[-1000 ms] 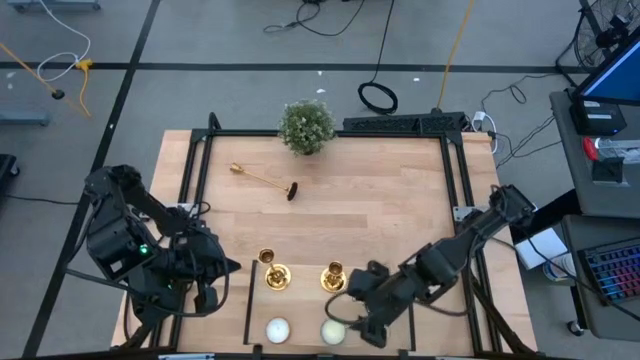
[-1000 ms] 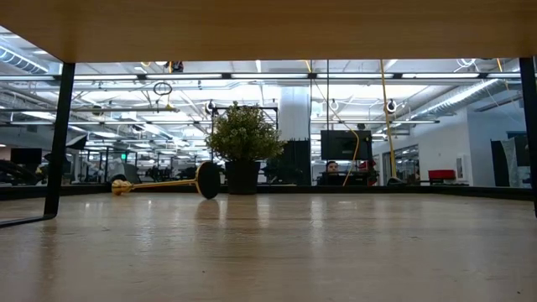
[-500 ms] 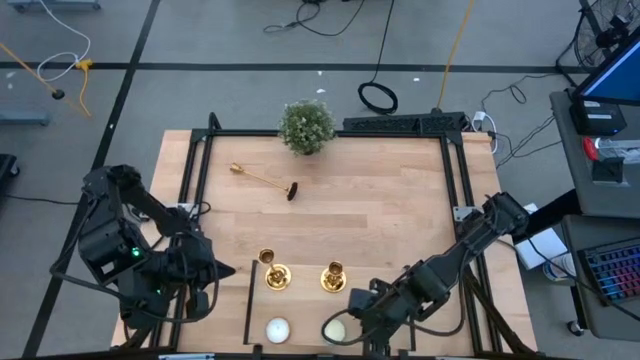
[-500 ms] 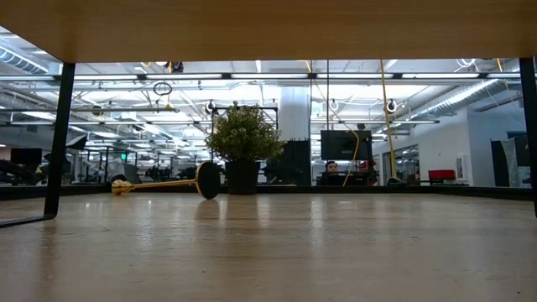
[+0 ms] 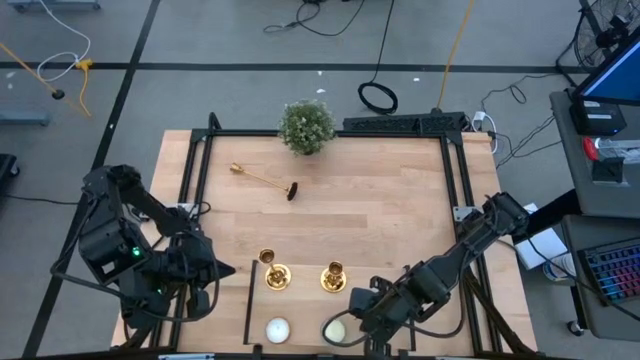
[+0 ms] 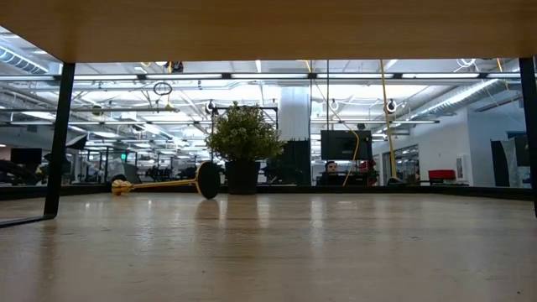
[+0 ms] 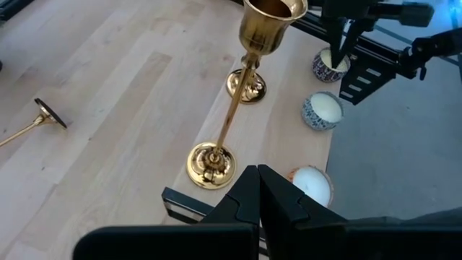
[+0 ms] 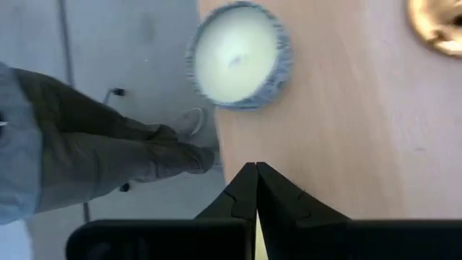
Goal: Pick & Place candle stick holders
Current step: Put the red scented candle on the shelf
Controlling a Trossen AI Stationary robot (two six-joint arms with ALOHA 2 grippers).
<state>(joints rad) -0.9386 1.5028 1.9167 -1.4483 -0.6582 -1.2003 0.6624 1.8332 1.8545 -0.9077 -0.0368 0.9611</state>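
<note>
While two holders (image 5: pixel 277 275) (image 5: pixel 333 277) are standing upright near the front edge and the third (image 5: pixel 264 180) is lying toppled near the plant (image 5: pixel 306 126), both grippers, left (image 7: pixel 258 189) and right (image 8: pixel 255 184), are waiting pinched shut and empty, so fetching the fallen one is likely calling for opened fingers and a long reach.

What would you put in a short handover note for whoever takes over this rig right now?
Left gripper: shut, empty, near the table's front left edge.
Right gripper: shut, empty, at the front edge by a tealight candle.
Two candle stick holders stand upright near the front, one on the left and one on the right.
The third candle stick holder lies on its side near the potted plant.
Left to do: nothing is gripped; the fallen holder looks like the remaining pick.
</note>
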